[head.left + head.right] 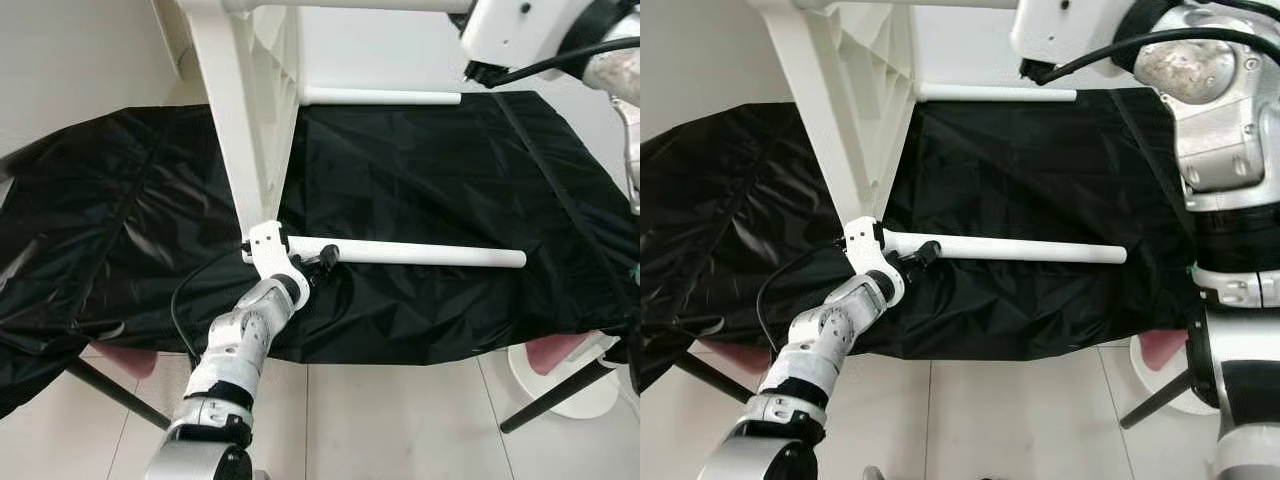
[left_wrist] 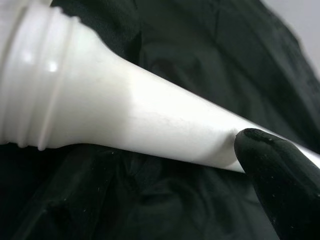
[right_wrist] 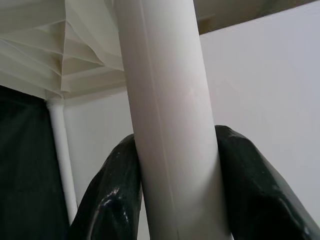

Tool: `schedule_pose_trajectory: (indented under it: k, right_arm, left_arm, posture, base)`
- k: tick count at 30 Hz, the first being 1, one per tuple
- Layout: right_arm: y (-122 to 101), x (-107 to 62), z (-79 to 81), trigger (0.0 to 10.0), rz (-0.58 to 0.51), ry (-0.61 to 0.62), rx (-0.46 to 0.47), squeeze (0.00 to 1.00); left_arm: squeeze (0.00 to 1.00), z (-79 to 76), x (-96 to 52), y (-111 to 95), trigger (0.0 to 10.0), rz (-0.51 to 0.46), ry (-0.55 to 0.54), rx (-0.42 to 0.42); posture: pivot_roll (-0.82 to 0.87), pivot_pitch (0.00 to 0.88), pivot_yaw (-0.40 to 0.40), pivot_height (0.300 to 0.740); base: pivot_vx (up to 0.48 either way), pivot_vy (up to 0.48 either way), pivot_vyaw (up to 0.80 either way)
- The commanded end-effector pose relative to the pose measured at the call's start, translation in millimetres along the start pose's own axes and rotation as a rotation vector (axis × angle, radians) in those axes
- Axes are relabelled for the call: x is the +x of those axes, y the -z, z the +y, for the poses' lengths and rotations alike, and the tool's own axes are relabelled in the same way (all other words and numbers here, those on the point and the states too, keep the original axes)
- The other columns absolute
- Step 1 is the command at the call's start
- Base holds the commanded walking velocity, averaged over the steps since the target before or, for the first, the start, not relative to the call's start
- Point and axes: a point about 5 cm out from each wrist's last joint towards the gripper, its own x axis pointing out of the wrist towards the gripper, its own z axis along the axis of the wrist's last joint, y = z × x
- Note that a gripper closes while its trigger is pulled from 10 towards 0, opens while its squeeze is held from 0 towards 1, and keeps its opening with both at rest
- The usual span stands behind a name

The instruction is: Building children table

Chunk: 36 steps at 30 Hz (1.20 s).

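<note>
Table top: white moulded plastic table top (image 1: pixel 245 110), standing on edge in the upper left of the head views, its ribbed underside facing right; its upper part is cut off by the frame edge.
Lower leg: smooth white round leg (image 1: pixel 430 255), lying level across the centre of the frame, its left end at the bottom corner of the table top, its right end free over the cloth. In the left wrist view its base widens into ringed threads.
Middle leg: a second white leg (image 1: pixel 380 97) sticks out level to the right, higher in the frame.
Upper leg: a third leg (image 3: pixel 167 120) is a plain white tube, cut off at the top edge of the head views.
Cloth: glossy, creased black sheet (image 1: pixel 450 170) draped over a low support, its front edge hanging near the bottom of the frame.
Floor: pale tiles (image 1: pixel 400 420) along the bottom, with open room below the cloth's edge.
Left gripper: left gripper (image 1: pixel 322 262) at the lower leg's base; one black fingertip (image 2: pixel 280 175) touches the tube, the other is hidden, so I cannot tell how far apart they stand.
Right gripper: right gripper (image 3: pixel 175 190) in the upper right, both fingers pressed tight on the upper leg.
Hard to make out: pink shapes and dark bars under the cloth's corners.
</note>
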Motion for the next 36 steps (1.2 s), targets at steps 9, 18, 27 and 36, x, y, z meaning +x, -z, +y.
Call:
schedule_pose_trajectory:
  k: [9,18,27,36]
  right_arm:
    - [30.8,-36.6,-26.2,0.0,0.177,0.238,0.151,0.00]
    - [39.1,-48.9,-32.3,0.0,0.232,0.334,0.196,0.00]
    - [48.8,-59.8,-33.1,0.0,0.296,0.378,0.234,0.00]
    - [71.0,-87.8,-25.2,0.0,0.434,0.413,0.253,0.00]
  left_arm:
    - [0.00,1.0,3.1,-15.9,10.0,-0.023,-0.074,-0.059]
    - [0.00,-17.2,12.6,-26.0,10.0,-0.033,-0.028,-0.111]
    - [0.00,-28.9,15.8,-18.3,10.0,0.014,-0.009,-0.094]
    - [0.00,-32.7,10.8,-9.8,10.0,0.036,0.000,-0.112]
  posture:
    - [-0.15,0.098,0.134,0.740]
    - [-0.14,0.102,0.125,0.740]
    - [-0.13,0.099,0.133,0.740]
    - [-0.12,0.096,0.156,0.740]
  base:
    - [0.000,0.000,0.00]
    - [0.000,0.000,0.00]
    - [0.000,0.000,0.00]
    - [0.000,0.000,0.00]
